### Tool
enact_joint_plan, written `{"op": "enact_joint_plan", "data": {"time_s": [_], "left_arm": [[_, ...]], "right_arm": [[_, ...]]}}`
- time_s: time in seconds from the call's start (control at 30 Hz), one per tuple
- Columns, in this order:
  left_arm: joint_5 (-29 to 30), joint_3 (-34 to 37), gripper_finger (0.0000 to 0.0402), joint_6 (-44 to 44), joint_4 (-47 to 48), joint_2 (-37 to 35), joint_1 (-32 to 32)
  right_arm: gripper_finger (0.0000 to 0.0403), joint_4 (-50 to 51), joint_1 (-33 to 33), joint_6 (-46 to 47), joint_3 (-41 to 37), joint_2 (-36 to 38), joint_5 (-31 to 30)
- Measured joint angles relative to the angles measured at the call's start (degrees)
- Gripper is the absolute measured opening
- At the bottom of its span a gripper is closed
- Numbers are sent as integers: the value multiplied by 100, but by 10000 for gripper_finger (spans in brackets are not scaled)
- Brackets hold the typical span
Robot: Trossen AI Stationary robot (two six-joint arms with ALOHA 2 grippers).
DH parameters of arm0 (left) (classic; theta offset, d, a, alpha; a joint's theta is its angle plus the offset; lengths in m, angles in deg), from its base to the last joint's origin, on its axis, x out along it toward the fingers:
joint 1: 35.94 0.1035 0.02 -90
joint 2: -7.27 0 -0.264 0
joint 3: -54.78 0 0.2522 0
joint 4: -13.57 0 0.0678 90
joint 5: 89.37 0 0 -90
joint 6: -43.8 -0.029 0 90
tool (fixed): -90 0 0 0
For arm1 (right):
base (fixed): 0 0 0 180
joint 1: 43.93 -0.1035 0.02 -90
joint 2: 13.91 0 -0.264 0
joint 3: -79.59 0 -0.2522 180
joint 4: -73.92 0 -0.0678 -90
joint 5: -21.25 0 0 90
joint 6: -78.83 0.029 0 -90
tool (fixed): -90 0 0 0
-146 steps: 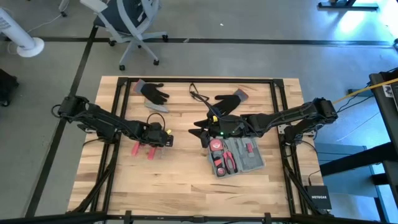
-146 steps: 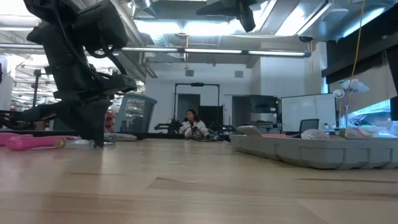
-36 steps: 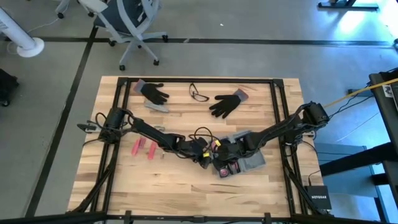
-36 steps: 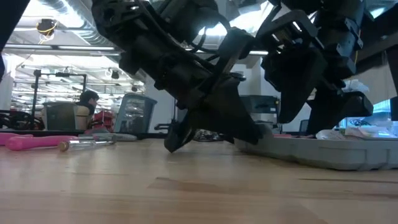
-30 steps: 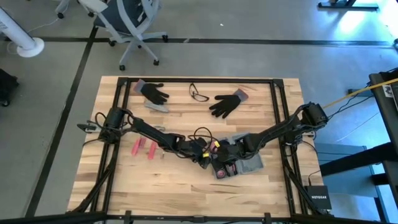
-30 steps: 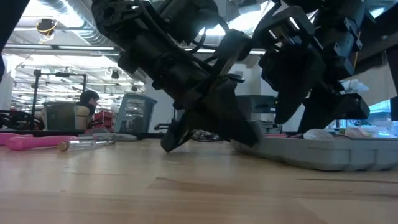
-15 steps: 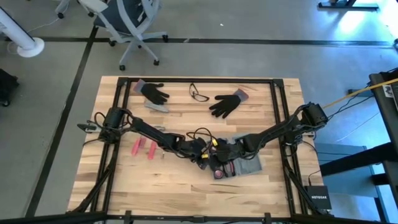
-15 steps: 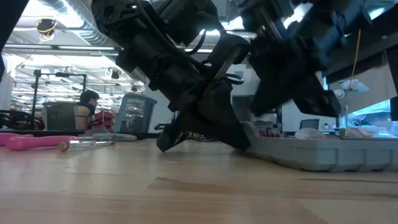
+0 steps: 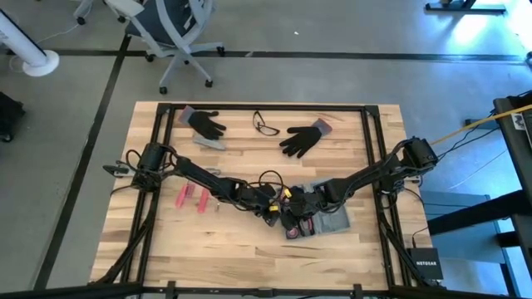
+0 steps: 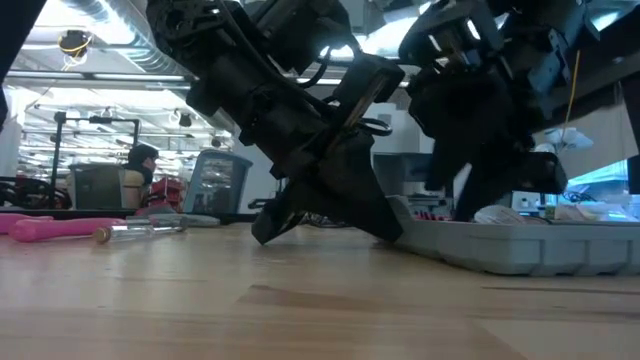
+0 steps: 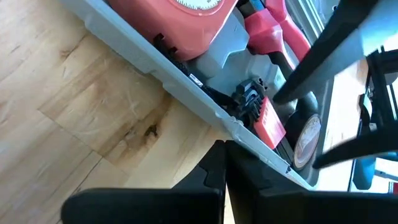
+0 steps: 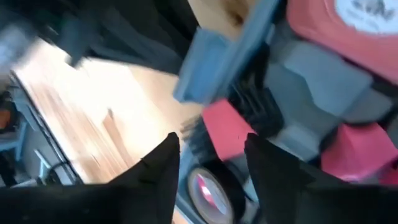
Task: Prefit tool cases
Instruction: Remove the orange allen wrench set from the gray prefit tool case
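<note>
Both arms are down over the middle of the wooden desk (image 9: 249, 249), reaching in from either side to meet at the tool case (image 9: 331, 220), which lies open and flat on the desk's right half, nearer the front edge than the back. The left hand (image 9: 273, 209) is clenched, its two fingers (image 11: 219, 167) pressed together with nothing between them, tips right at the grey rim of the case on its left side; whether they touch the rim or sit just beside it is hard to call. The right hand (image 9: 298, 213) hangs over the case's left end with its fingers (image 12: 160, 163) parted and nothing gripped between them. Below it, inside the moulded slots, sit a red tape measure (image 11: 199, 7), red-handled pliers (image 11: 273, 28) and a small red block (image 11: 269, 121). From desk level, the case's (image 10: 520, 250) grey wall runs along the right with both dark arms bunched just above it. Off to the left lie loose red-handled tools (image 9: 193, 198), well apart from the case. At the far edge rest two black gloves (image 9: 202, 124), with safety glasses (image 9: 264, 126) between them.
</note>
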Motion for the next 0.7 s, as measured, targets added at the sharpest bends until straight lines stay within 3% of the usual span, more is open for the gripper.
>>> {"op": "enact_joint_plan", "data": {"time_s": [0.13,0.37,0.7], "left_arm": [[-9,0,0,-14,2,0,2],[-33,-1,0,-28,34,0,2],[-342,6,0,-679,238,-54,-22]], "right_arm": [[184,61,0,-5,-2,2,-2],[131,-38,1,29,10,-206,-192],[117,-1104,2,-214,-22,-425,318]]}}
